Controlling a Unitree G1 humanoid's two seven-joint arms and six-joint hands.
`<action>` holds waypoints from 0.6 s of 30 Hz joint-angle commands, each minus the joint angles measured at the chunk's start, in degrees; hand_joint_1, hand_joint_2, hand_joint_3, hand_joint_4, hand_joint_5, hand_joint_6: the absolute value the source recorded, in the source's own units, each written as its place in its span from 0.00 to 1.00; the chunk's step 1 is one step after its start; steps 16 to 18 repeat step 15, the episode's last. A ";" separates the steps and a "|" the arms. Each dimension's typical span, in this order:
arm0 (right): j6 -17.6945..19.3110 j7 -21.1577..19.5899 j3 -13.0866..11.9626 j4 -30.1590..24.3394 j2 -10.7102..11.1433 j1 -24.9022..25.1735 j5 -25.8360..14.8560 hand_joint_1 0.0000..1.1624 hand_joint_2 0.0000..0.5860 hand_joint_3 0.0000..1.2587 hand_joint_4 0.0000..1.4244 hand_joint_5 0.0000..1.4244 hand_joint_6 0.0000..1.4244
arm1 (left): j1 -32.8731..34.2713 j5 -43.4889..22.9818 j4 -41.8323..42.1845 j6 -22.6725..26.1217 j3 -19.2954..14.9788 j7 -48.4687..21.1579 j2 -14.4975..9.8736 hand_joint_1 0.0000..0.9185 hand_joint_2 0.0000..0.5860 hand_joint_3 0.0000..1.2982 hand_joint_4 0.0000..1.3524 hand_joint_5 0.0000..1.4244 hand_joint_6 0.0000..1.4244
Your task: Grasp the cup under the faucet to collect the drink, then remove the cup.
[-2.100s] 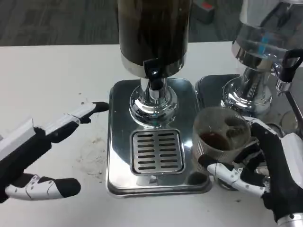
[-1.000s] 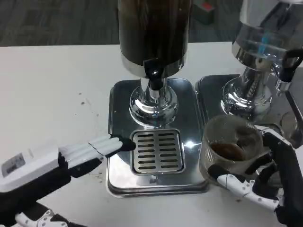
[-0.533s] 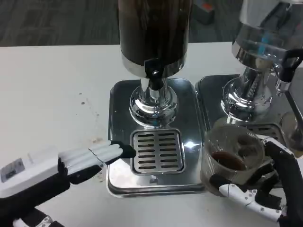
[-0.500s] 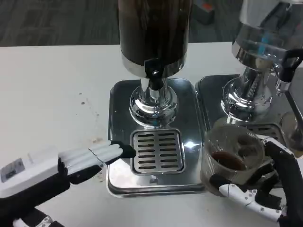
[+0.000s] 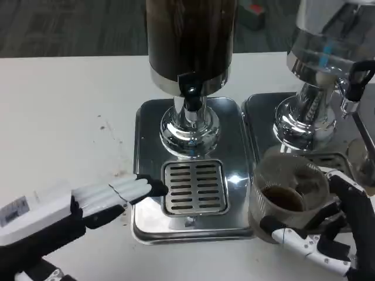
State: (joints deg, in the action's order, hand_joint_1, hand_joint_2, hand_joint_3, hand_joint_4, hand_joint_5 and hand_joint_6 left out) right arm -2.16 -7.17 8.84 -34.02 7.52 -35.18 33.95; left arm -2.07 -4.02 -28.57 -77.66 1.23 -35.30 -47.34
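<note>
Second clear-topped dispenser (image 5: 325, 64) on its steel base, brown specks (image 5: 104, 126) on white table (image 5: 58, 105).

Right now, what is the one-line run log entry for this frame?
right hand: holds clear plastic cup with dark drink, right of slotted drip grate | left hand: open, fingertips at steel tray edge

The cup (image 5: 285, 193) in my right hand (image 5: 328, 234) looked like clear plastic, see-through, with brown drink inside. The drip tray (image 5: 190, 175) at twelve o'clock from me was shiny metal, smooth like a mirror, and its grate (image 5: 194, 187) had a duller silver look. The faucet (image 5: 190, 93) looked like glossy black plastic. The table (image 5: 64, 117) was white and matt, with little brown specks. My left hand (image 5: 88, 202) had smooth white and black plastic fingers (image 5: 126, 188).
</note>
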 commanded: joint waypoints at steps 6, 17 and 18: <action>2.31 0.05 -0.13 -1.63 0.03 0.76 -0.87 0.68 0.38 0.44 0.42 0.55 0.68 | -0.66 0.07 0.38 -0.35 -0.12 1.21 -1.21 0.00 0.14 0.04 0.00 0.02 0.12; 2.34 0.08 -0.20 -1.52 0.13 0.85 -1.03 0.68 0.38 0.44 0.42 0.55 0.69 | -0.81 0.32 0.35 -0.56 -0.25 1.70 -1.27 0.00 0.14 0.04 0.00 0.02 0.12; 2.34 0.08 -0.20 -1.52 0.13 0.85 -1.03 0.68 0.38 0.44 0.42 0.55 0.69 | -0.81 0.32 0.35 -0.56 -0.25 1.70 -1.27 0.00 0.14 0.04 0.00 0.02 0.12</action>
